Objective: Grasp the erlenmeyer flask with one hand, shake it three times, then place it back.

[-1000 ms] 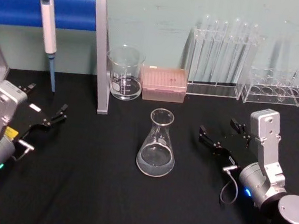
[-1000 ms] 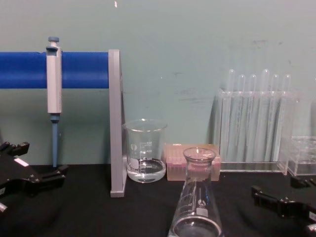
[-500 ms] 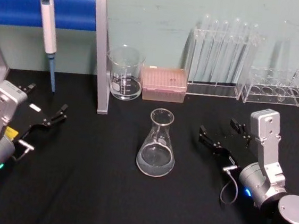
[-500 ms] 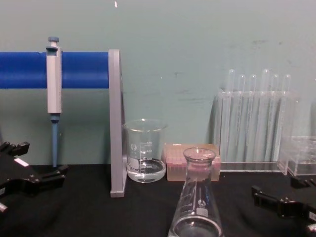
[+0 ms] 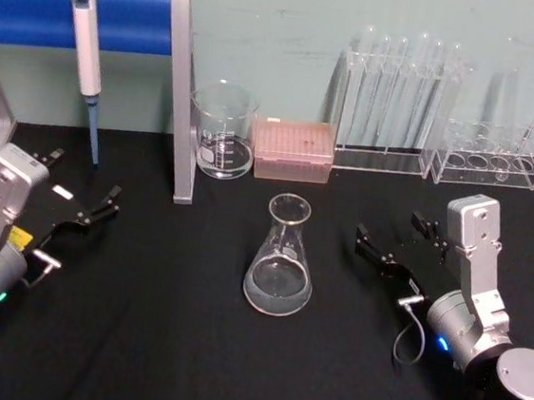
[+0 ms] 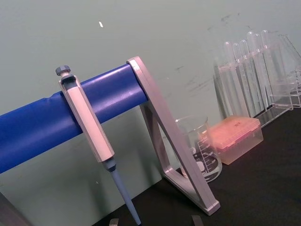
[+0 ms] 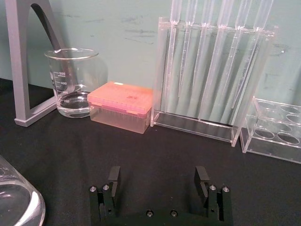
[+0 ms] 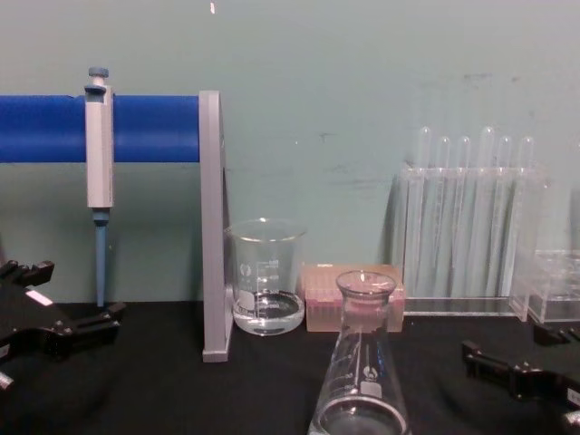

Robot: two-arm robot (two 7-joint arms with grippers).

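The erlenmeyer flask (image 5: 282, 259) stands upright on the black table, near the middle, with a little clear liquid in its wide base. The chest view has it close in front (image 8: 361, 372), and its base edge shows in the right wrist view (image 7: 14, 202). My right gripper (image 5: 393, 230) rests to the flask's right, apart from it and open; its two black fingers stand wide apart with nothing between them (image 7: 157, 178). At the table's left my left gripper (image 5: 79, 185) lies open and empty, well away from the flask (image 8: 63, 297).
Behind the flask stand a glass beaker (image 5: 223, 130) and a pink tip box (image 5: 293, 150). A test tube rack (image 5: 397, 99) and a lower clear rack (image 5: 487, 151) sit at the back right. A pipette (image 5: 87, 47) hangs on the blue stand (image 5: 133, 22) at the back left.
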